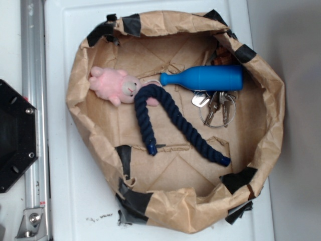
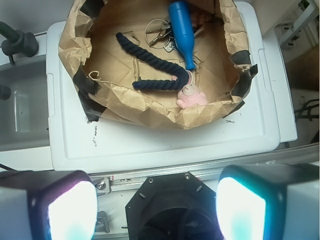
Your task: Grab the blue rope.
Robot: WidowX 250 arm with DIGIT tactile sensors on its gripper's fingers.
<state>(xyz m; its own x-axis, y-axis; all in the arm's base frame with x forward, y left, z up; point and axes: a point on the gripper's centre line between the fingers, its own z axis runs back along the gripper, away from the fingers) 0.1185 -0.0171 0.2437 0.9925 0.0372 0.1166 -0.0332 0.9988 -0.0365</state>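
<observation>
Navy blue rope point(image 1: 170, 120) lies in a V on the floor of the brown paper bowl point(image 1: 261, 90), bend up against the pink plush point(image 1: 116, 85), capped ends spread apart away from the plush. Blue bottle point(image 1: 205, 78) sits just beside the bend; keys point(image 1: 216, 104) touch the bottle's side. In wrist view my claw point(image 2: 157, 212) is wide open, both fingers point(image 2: 60, 210) blurred at the bottom corners w/ nothing between them, touching nothing. I'm well apart from the rope, back over the black base point(image 2: 167, 207), w/ the white lid point(image 2: 150, 145) btwn me and the bowl.
</observation>
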